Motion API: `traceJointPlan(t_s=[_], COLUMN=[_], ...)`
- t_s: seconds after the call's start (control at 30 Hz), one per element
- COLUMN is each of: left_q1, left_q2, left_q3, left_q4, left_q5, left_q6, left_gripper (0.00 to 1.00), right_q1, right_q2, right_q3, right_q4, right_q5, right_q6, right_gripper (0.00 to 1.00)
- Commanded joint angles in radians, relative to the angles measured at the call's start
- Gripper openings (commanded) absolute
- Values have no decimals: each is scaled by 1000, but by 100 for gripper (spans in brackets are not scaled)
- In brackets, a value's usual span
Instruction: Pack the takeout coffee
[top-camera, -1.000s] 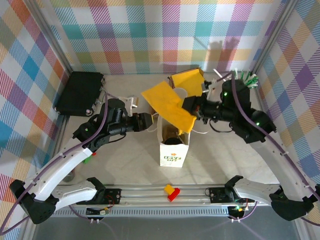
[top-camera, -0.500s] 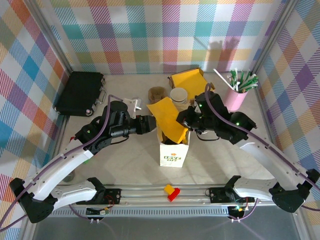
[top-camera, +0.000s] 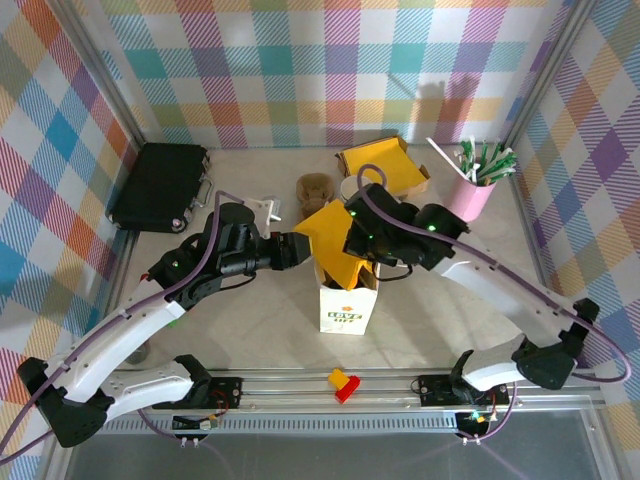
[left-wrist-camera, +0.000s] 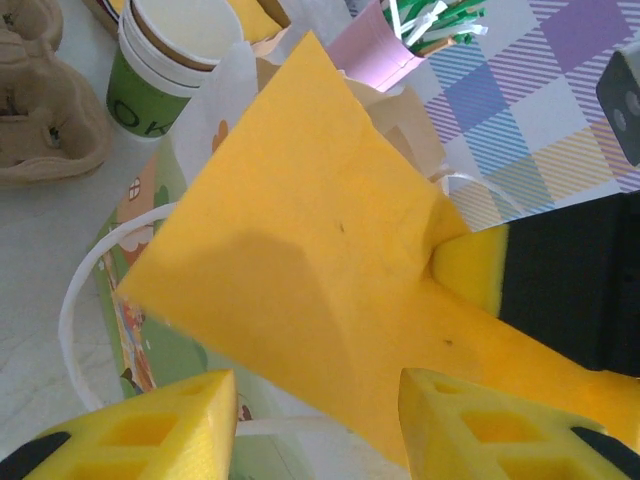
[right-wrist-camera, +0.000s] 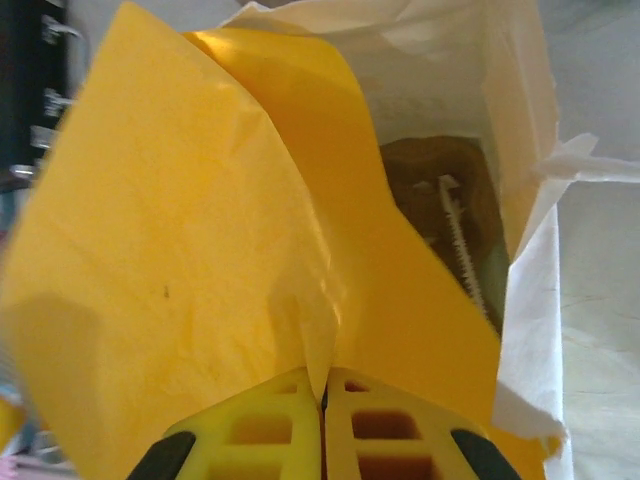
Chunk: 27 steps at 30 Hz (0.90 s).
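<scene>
Right gripper (right-wrist-camera: 322, 388) swung left, clamped on yellow napkin (top-camera: 335, 240) over white bag (top-camera: 346, 308) mouth, centre frame; left gripper (left-wrist-camera: 315, 385) half-open at its left rim. Coffee axis: can't tell.

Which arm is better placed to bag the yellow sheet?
Right: the right gripper is shut on the yellow sheet over the open white bag; the left gripper sits open beside it.
</scene>
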Motion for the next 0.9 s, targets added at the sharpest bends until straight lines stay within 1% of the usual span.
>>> traceJointPlan(t_s=[0.0,0.2,0.43,0.53,0.6,0.7,0.8,0.87], left_q1=[-5,-6,-6,-5,-6,-6,-6,-6], left_q2=[-25,-46,-61,-62,-63,-66,-65,-65], left_q3=[-7,-13,-23,-26,-23,-27,-28,-25], left_q4=[-16,-36,-42,-42,-47,-48,-47,-52], left_q5=[-10,-29,-38,-40,-39,-49,-46,-47], left_q6=[25,37,39,38,39,41,40,41], left_gripper=[46,46,46,46,46,46,47,47], right_q1=[23,55,60,66,67,66,66,67], right_q2=[67,161,217,231,241,245,246,244], right_q3=[59,133,151,161,180,218,279,330], right_q4=[-148,-236,-305,-326,-338,-336,-337,-338], right_q5=[103,155,168,192,184,173,172,166], right_q6=[-31,-44,-54,-59,-70,-93,-120,-143], right_gripper=[0,0,0,1,11,20,32,36])
